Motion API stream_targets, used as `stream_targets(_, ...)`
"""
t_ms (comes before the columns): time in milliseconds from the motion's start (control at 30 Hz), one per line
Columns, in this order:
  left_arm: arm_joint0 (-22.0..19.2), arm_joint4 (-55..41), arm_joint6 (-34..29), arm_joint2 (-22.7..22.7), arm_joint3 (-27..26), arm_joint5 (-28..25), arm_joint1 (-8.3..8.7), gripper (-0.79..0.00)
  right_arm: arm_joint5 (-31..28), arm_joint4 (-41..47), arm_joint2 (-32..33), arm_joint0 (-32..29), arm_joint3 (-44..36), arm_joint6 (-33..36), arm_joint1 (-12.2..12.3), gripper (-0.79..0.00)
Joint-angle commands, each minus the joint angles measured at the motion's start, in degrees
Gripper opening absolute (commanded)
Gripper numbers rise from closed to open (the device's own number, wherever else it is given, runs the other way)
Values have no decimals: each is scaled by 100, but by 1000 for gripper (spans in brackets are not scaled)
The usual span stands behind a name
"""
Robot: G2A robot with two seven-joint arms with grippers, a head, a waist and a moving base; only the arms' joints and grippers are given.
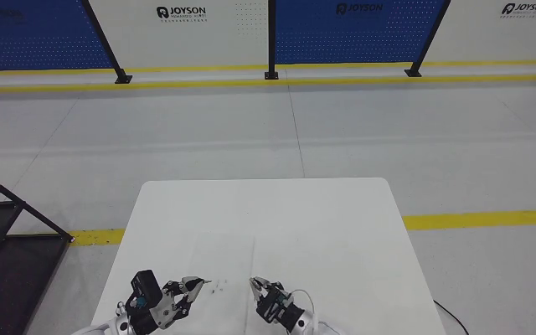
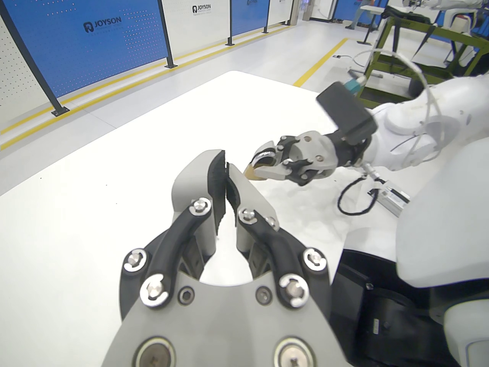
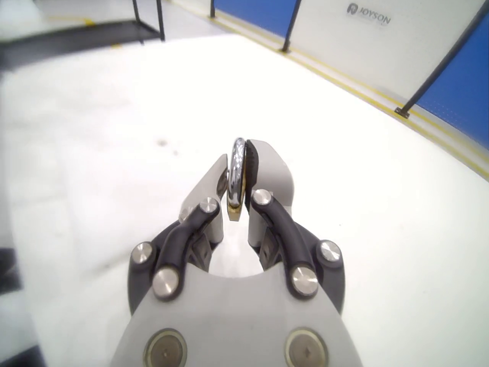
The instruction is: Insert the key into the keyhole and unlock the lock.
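The small brass-yellow metal padlock (image 3: 233, 208) with a shiny silver loop (image 3: 237, 169) is pinched in the right tool (image 3: 238, 154). The tool's two fingers squeeze the loop from both sides. A bit of the yellow body shows beside it. The padlock (image 2: 251, 172) is held over the white tabletop (image 1: 293, 226), close to the robot's edge.

The left tool (image 2: 226, 168) is near, and its tip points toward the padlock. A gap lies between the two tools. Its fingers are pressed almost together. I cannot tell if they pinch anything.

A few tiny dark specks (image 1: 218, 285) lie on the tabletop between the tools. They are too small to make out.
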Motion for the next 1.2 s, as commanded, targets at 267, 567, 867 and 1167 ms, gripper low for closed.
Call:
stream_targets(267,0,0,0,0,0,0,0,-785,-378,-56,288,-376,-260,-897,171,-785)
stream_targets(567,-24,-47,-10,34,-19,-10,-1,-785,-549,424,156,-180,-199,-593,100,-785)
stream_targets(867,-394,-1062,84,449,179,-353,-17,-785,-2089,2554,35,290,-7,-1714,-60,-785)
stream_targets(1167,-1073,-2175,693,1368,672,-951,-59,-785,-4687,4263,-352,959,700,-2156,-229,-785)
